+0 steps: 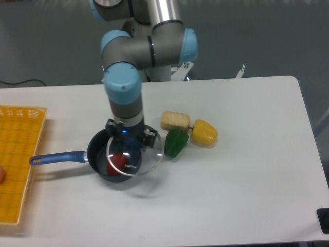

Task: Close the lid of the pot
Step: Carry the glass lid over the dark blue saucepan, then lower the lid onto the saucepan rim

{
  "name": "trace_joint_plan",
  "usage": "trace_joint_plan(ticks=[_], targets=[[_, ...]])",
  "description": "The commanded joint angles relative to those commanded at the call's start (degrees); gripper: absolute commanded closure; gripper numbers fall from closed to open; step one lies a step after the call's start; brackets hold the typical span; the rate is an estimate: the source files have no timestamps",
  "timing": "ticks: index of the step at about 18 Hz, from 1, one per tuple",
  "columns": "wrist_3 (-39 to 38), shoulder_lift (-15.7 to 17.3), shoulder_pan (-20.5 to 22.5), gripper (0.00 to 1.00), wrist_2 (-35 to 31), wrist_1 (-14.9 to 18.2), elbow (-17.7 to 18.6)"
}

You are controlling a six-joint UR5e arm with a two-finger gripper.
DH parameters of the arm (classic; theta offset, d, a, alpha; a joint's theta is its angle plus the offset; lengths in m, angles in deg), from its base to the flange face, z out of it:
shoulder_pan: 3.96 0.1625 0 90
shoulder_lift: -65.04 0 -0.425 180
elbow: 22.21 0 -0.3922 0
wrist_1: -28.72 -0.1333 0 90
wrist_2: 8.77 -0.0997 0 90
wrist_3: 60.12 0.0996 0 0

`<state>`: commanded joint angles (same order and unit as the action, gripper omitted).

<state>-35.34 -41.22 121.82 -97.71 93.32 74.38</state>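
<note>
Gripper [131, 141] clamped on knob of pot lid [135, 155], held partly over pot [114, 154], offset toward green pepper [176, 142]. Glass: rigid, fragile, slippery; knob likely best hold.

Table [247, 195]: white, rounded corners, fills the lower frame beneath me.
Backdrop [267, 36]: plain grey surface, upper frame.
Cable [20, 82]: black, upper left, behind my table's edge.
Light: even, soft shadows.
</note>
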Motion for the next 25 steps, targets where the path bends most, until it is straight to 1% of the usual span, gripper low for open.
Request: trace_joint_plan(ticks=[4,8,9,11,17,21,25], targets=[[-0.4,0.3,-1.2,0.61,-0.1,0.0,0.3],[-0.6,1.1,-1.9,0.61,-0.2,-0.2,1.6],[-0.7,1.1,-2.0,0.61,-0.3,-0.2,1.8],[-1.8,1.0,-3.6,0.61,-1.0,-0.3,2.2],[-3.6,0.7,-5.0,0.61,-1.6,-0.4,2.5],[-3.9,0.5,-5.5,0.61,-1.6,-3.1,4.0],[-4.1,0.4,-5.6,0.61,-1.7,-3.5,4.0]])
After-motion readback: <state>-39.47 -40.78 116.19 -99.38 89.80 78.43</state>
